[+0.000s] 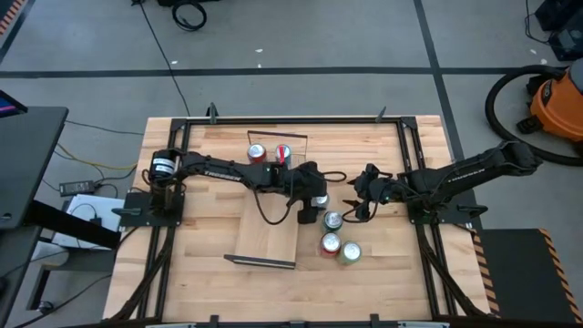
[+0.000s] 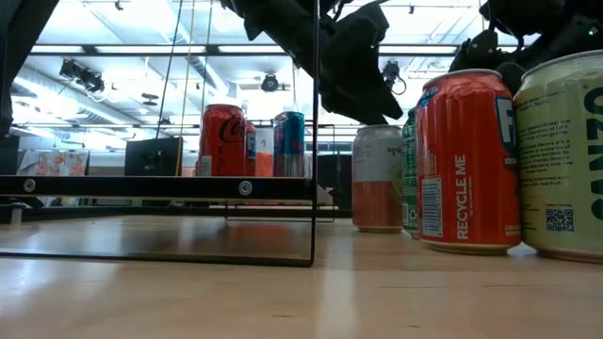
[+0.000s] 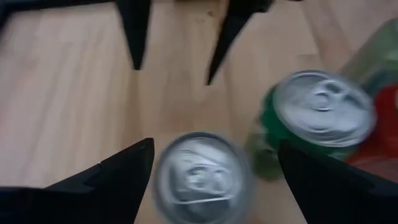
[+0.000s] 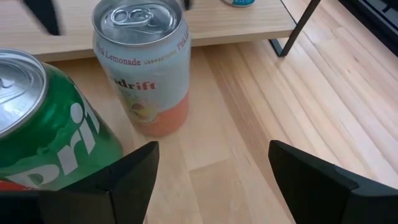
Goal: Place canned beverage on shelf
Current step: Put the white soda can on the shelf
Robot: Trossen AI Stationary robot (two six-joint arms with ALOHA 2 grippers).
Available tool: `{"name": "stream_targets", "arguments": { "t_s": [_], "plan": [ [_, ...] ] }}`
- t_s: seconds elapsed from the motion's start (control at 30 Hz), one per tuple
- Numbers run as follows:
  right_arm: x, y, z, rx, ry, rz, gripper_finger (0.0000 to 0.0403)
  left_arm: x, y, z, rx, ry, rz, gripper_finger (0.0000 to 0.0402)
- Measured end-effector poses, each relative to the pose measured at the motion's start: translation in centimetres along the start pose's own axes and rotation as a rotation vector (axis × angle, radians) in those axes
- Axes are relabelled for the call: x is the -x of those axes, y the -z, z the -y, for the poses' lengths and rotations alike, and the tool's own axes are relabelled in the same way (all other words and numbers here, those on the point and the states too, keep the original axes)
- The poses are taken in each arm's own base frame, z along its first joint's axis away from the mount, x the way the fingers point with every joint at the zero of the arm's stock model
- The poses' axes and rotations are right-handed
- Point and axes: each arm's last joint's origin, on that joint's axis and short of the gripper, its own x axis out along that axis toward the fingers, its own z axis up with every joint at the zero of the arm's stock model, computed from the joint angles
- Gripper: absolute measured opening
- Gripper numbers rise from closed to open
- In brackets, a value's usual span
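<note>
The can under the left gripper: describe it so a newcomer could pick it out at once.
Start at the shelf in the middle of the table, then look just past its right edge, where four cans stand in a loose row. The can meant is the one at the far end, directly below the open left gripper. It alone is white fading to pink, labelled Pink Lemonade; its neighbour is green.

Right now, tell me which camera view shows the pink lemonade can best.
The right wrist view: the pink lemonade can stands close and unblocked, label readable. The left wrist view shows only its blurred top between the left gripper's open fingers; the low view shows its side; the high view barely shows it.
</note>
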Motion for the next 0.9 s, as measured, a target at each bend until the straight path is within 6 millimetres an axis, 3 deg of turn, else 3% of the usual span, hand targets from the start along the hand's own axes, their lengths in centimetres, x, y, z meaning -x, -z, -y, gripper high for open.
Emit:
{"name": "stream_targets", "arguments": {
  "t_s": [0.53,0.9],
  "plan": [
    [0.0,0.0,0.0,-0.008,-0.001,0.002,0.0313,-2.6,2.1,0.1,-0.036,-0.029,-0.111,0.0351],
    [0.0,0.0,0.0,-0.013,0.000,-0.004,0.0313,-2.6,1.9,0.0,-0.047,-0.032,-0.085,0.0304]
  ]
}}
